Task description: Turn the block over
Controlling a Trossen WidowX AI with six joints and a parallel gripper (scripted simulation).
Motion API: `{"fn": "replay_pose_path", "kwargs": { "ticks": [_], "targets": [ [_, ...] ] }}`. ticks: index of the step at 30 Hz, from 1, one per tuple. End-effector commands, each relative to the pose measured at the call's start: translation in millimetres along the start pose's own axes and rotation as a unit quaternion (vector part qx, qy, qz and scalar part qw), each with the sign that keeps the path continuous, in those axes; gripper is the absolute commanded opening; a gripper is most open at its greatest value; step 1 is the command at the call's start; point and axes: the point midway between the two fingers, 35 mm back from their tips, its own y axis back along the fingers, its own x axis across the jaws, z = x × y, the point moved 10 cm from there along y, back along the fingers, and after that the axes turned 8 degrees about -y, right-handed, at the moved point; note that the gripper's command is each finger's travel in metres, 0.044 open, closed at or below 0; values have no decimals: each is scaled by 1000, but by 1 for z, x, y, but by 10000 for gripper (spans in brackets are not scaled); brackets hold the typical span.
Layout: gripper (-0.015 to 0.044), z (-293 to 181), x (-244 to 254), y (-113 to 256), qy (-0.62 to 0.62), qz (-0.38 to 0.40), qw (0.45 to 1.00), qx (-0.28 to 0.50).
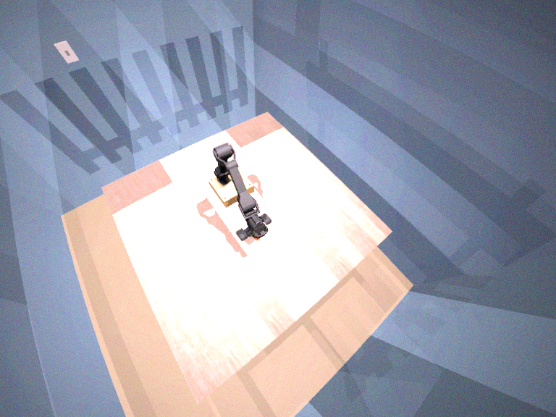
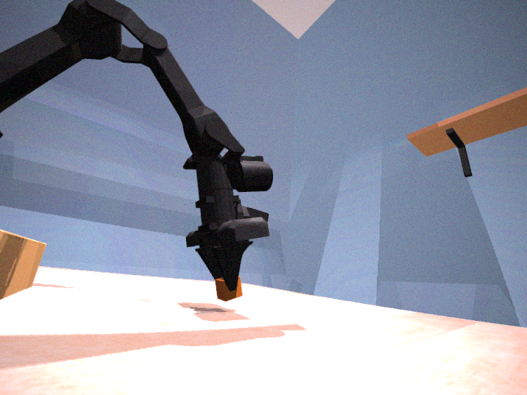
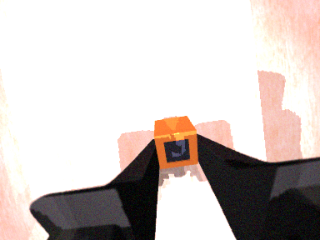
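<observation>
The small orange block (image 2: 221, 291) (image 3: 175, 127) is between the fingertips of my gripper (image 2: 228, 284) (image 3: 174, 141), which is shut on it. The fingers press on two opposite sides. In the exterior view the gripper points down and the block hangs a little above the table (image 1: 202, 292) (image 2: 383, 352), apart from its shadow, slightly tilted. The marked side, with a dark square, faces back toward the wrist camera, so roughly upward. A plain orange side also shows in the wrist view. In the top view the gripper and arm hide nearly all of the block.
The arm's wooden base block (image 1: 229, 197) (image 2: 21, 263) stands behind the gripper, at the left edge of the exterior view. A wooden shelf (image 2: 481, 121) with a black bracket is on the wall at the right. Arm shadows lie across the table.
</observation>
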Motion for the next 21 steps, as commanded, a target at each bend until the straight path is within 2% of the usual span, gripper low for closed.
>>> {"fn": "replay_pose_path", "kwargs": {
  "ticks": [1,11,21],
  "targets": [
    [0,-7,-1,2,-2,7,999,-34],
    [0,-26,-3,3,0,16,994,-105],
    [0,-31,-4,-7,-1,20,991,-136]
  ]
}}
